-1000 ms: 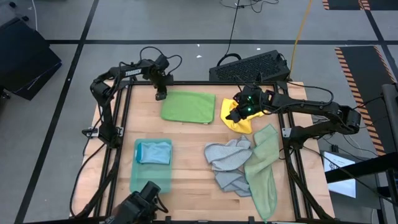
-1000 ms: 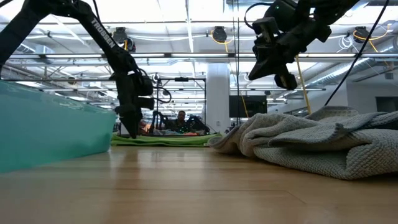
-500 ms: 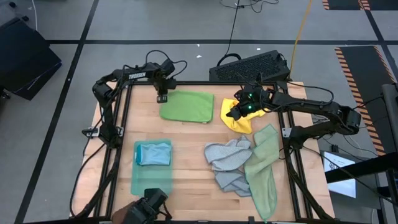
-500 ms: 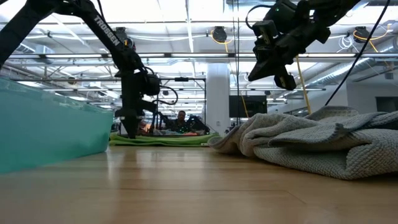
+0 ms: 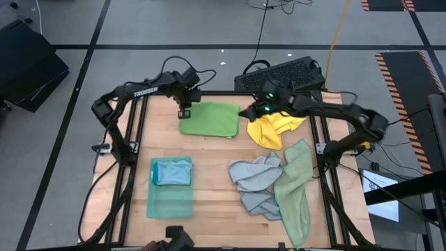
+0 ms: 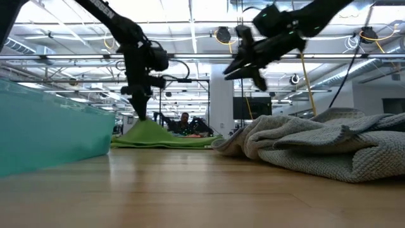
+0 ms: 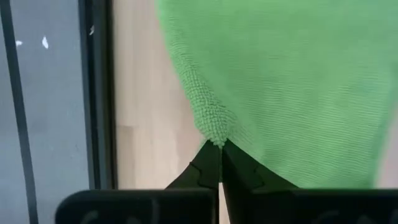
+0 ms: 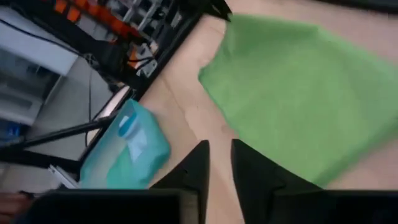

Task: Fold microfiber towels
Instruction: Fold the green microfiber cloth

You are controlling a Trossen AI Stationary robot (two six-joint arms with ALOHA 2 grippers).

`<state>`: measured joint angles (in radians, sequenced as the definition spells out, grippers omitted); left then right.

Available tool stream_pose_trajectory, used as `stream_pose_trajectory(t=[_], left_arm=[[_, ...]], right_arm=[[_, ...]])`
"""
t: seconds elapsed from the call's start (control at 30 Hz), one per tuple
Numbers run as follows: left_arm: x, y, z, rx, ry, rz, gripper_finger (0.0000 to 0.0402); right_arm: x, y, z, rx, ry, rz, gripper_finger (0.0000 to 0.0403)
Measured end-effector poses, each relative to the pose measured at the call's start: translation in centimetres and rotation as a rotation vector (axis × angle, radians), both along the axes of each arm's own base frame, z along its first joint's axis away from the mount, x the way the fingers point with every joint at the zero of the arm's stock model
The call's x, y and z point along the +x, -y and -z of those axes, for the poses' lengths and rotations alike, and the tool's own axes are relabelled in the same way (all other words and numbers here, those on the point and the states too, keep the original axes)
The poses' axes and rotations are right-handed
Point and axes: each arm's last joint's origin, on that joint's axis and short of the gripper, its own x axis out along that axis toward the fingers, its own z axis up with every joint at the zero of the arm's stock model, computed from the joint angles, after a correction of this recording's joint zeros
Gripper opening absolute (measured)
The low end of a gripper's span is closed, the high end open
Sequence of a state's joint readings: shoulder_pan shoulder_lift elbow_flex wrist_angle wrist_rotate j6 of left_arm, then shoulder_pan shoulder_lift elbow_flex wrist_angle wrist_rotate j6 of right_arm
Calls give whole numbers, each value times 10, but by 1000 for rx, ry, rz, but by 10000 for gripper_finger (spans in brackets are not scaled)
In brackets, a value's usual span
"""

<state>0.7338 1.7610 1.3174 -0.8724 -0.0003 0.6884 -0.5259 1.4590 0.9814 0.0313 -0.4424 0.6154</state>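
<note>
Since a second ago the left hand [image 5: 185, 111] has been closing on the far left corner of the bright green towel [image 5: 211, 120] and is now lifting it, so the corner is rising into a small peak in the low view, where it lay flat before. The right hand [image 5: 246, 112] has been swinging away from the yellow towel [image 5: 273, 127] toward the green one; the yellow cloth, earlier bunched beneath it, is now lying spread beside it on the desk [image 5: 209, 174].

There is one container on the desk. It is the translucent teal plastic tray [image 5: 169, 197] at the near left, which is carrying a smaller folded light blue towel [image 5: 172, 171] on its far end.

The left hand's fingers are pressing together on the green corner, as its wrist view is showing [image 7: 213, 163]. The right hand is hovering above the desk just off the green towel's right edge, between it and the yellow towel, fingers [image 8: 194, 167] standing a narrow gap apart and gripping nothing. A crumpled grey towel [image 5: 256, 180] and a long pale sage towel [image 5: 295, 188] are lying together at the near right, touching each other, well apart from both hands.
</note>
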Motion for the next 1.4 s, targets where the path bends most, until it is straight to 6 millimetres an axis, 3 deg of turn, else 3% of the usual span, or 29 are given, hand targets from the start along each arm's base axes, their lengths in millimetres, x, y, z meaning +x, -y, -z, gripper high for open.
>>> stream_pose_trajectory(t=[0.3,0.4,0.53,0.87,1.2,1.4], left_arm=[[10,45,-40,45,94,54,6],[13,56,-46,49,113,66,7],[18,66,-48,48,121,92,4],[26,73,-49,63,156,108,7],[26,73,-49,64,156,110,8],[24,74,-56,77,183,102,4]], right_arm=[[90,62,8,-209,66,-245,132],[113,75,12,-274,104,-320,148],[133,77,16,-359,121,-369,157],[158,70,45,-464,172,-426,160],[162,64,46,-564,172,-460,160],[170,53,57,-586,170,-501,160]])
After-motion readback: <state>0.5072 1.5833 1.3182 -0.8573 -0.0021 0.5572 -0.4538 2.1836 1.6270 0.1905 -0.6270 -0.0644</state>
